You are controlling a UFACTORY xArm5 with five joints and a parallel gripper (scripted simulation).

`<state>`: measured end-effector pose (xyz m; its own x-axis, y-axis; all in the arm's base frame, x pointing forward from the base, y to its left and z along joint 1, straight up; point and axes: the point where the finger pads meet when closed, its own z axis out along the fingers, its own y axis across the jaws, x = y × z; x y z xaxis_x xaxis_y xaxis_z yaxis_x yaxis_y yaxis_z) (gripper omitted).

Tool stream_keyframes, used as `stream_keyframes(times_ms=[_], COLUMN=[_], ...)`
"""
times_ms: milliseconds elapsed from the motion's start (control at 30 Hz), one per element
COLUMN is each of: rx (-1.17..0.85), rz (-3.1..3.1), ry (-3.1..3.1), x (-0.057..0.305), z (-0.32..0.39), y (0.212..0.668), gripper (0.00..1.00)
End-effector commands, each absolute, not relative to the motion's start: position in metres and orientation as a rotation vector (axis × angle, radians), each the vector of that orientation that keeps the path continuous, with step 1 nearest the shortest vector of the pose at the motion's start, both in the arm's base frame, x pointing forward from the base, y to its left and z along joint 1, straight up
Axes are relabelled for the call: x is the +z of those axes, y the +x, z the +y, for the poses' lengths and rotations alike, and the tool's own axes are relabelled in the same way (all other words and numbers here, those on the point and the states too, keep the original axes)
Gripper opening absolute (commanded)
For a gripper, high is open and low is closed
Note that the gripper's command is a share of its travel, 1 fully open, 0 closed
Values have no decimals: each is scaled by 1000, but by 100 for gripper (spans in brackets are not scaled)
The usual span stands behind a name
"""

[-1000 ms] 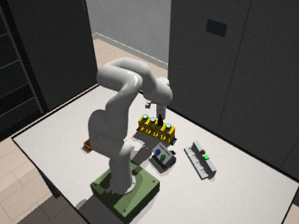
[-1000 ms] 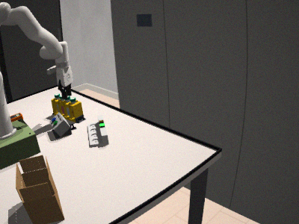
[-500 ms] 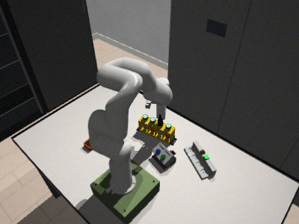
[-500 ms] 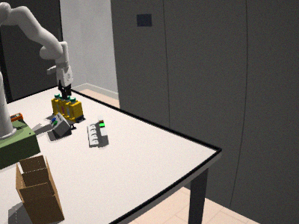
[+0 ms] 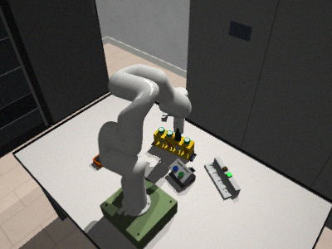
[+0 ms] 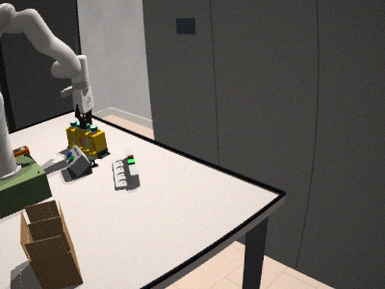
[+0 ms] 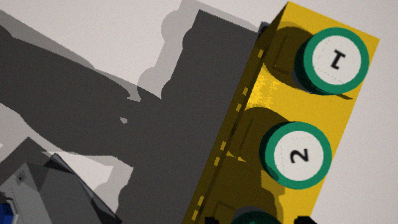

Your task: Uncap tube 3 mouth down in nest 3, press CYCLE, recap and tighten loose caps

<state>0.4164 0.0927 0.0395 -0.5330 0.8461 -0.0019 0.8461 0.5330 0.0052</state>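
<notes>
The yellow decapping station (image 5: 173, 143) holds its tubes with green caps. In the wrist view cap 1 (image 7: 336, 60) and cap 2 (image 7: 298, 155) sit on their tubes, and the rim of cap 3 (image 7: 255, 218) shows at the bottom edge. My gripper (image 5: 178, 135) stands straight over tube 3. Its two fingertips flank cap 3 and have spread slightly off it, so the gripper is open. The grey cap tray (image 5: 222, 178) lies to the right with its green lamp (image 5: 229, 174) lit, and its nests look empty. The key housing (image 5: 180, 174) carries the blue key (image 5: 175, 168) and the green key (image 5: 181, 174).
My green base block (image 5: 139, 209) stands at the front. A small orange item (image 5: 98, 161) lies left of the arm. A cardboard box (image 6: 48, 243) stands near the table's front edge. Dark cabinets rise behind the table.
</notes>
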Motion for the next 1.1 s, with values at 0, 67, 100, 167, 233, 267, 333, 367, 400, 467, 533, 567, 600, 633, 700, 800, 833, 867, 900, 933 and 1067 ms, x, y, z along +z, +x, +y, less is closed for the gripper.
stream_keyframes(times_ms=[0, 67, 100, 167, 233, 267, 333, 367, 400, 467, 533, 567, 600, 633, 700, 800, 833, 867, 900, 933, 1067], rx=[5, 5, 5, 5, 5, 5, 5, 5, 5, 5, 5, 6, 6, 6, 6, 7, 7, 7, 7, 8, 8], rz=[2742, 2742, 2742, 2742, 2742, 2742, 2742, 2742, 2742, 2742, 2717, 2690, 2663, 2636, 2607, 2548, 2517, 2486, 2454, 2421, 2283], ry=[1514, 1514, 1514, 1514, 1514, 1514, 1514, 1514, 1514, 1514, 1559, 1604, 1649, 1693, 1737, 1823, 1865, 1907, 1948, 1989, 2146], x=[40, 40, 40, 40, 40, 40, 40, 40, 40, 40, 40, 40, 40, 40, 40, 40, 40, 40, 40, 40, 39], z=[93, 93, 93, 93, 93, 93, 93, 93, 93, 93, 93, 93, 93, 93, 93, 93, 93, 93, 93, 93, 93], y=[418, 418, 418, 418, 418, 418, 418, 418, 418, 418, 418, 418, 418, 418, 418, 418, 418, 418, 418, 418, 418], gripper=[46, 0, 0, 0, 0, 0, 0, 0, 0, 0, 0, 0, 0, 0, 0, 0, 0, 0, 0, 0, 0])
